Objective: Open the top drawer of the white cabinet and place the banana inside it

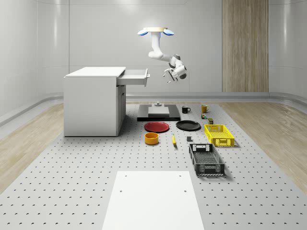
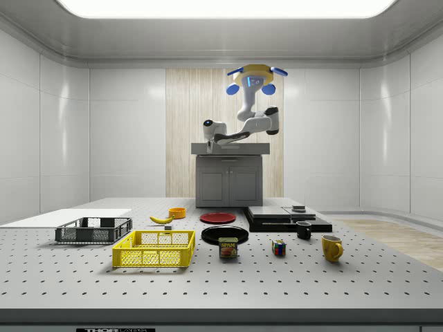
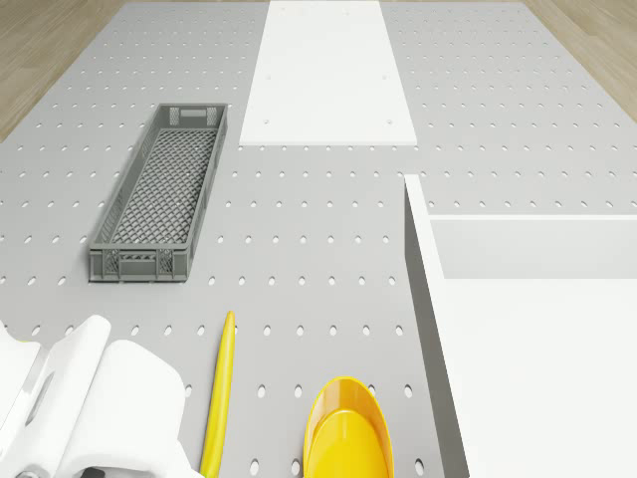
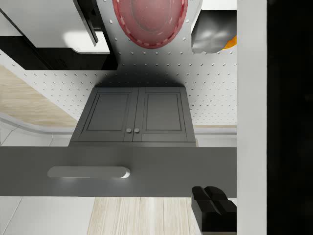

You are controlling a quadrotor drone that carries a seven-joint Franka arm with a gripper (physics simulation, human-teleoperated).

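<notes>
One banana (image 1: 173, 140), lying on the counter (image 1: 72, 191) between orange bowl (image 1: 152, 138) and grey crate (image 1: 206, 159), well apart from the open top drawer (image 1: 133, 77): likely light, soft, bruisable; grasp mid-length across its width; jaws' state cannot be told.

Your grey perforated desk (image 1: 72, 163) carries the white cabinet (image 1: 91, 103), yellow banana (image 1: 173, 140), red plate (image 1: 157, 127), orange bowl (image 1: 151, 138), yellow crate (image 1: 218, 135) and grey crate (image 1: 206, 159).
</notes>
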